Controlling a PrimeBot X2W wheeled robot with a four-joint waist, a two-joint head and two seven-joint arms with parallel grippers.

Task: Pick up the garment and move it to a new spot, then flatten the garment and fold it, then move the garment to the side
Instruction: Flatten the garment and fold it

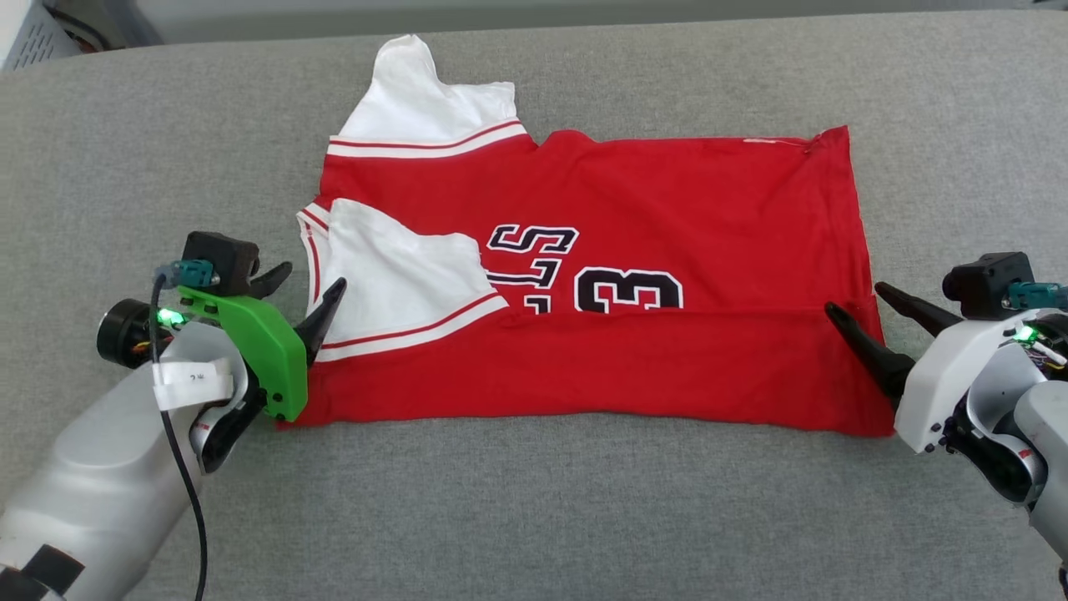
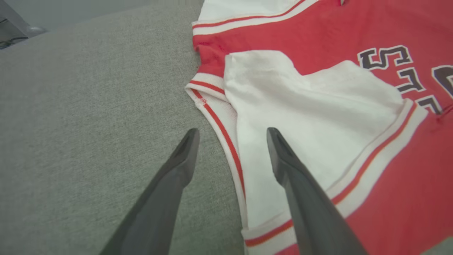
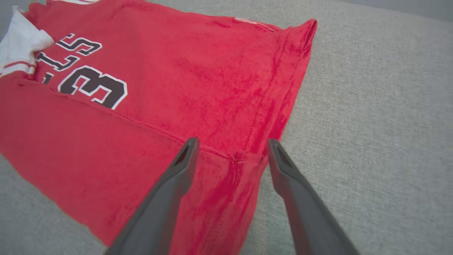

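The garment [image 1: 667, 209] is a red jersey with white sleeves that lies spread on the grey cloth surface, collar end to the left. Its near edge is folded up over the lower part of the black letters and number 3. My left gripper [image 1: 307, 288] is open at the collar end. In the left wrist view one finger [image 2: 300, 198] hangs over the white sleeve [image 2: 300, 106] and the other over bare cloth. My right gripper [image 1: 853, 299] is open at the hem end, its fingers astride the fold's corner [image 3: 240, 157]. Neither gripper holds anything.
The grey cloth surface [image 1: 534, 517] stretches wide around the garment on all sides. Its far edge runs along the top of the head view, with a pale perforated box [image 1: 33, 33] beyond it at the top left corner.
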